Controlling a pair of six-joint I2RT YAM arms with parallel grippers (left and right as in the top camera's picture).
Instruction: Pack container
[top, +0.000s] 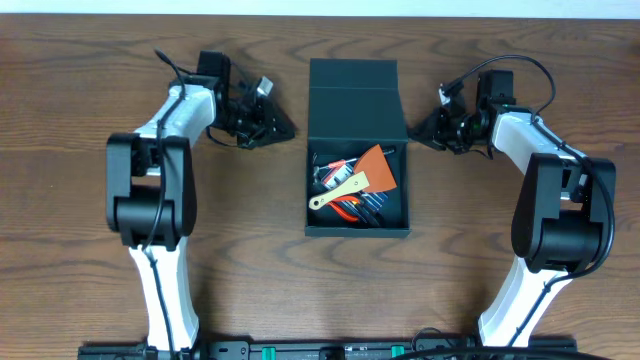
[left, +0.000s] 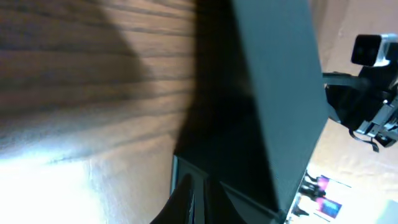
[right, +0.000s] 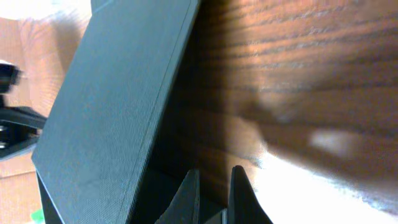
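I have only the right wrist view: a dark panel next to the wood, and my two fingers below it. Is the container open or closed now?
Observer: Open. In the overhead view the container has its lid swung back, on the side away from the arm bases.
Operator: Is something already inside?
Observer: Yes. An orange scraper with a pale handle lies on top of several smaller tools.
Operator: Where is the other arm?
Observer: The left gripper points at the lid's left side, opposite the right gripper.
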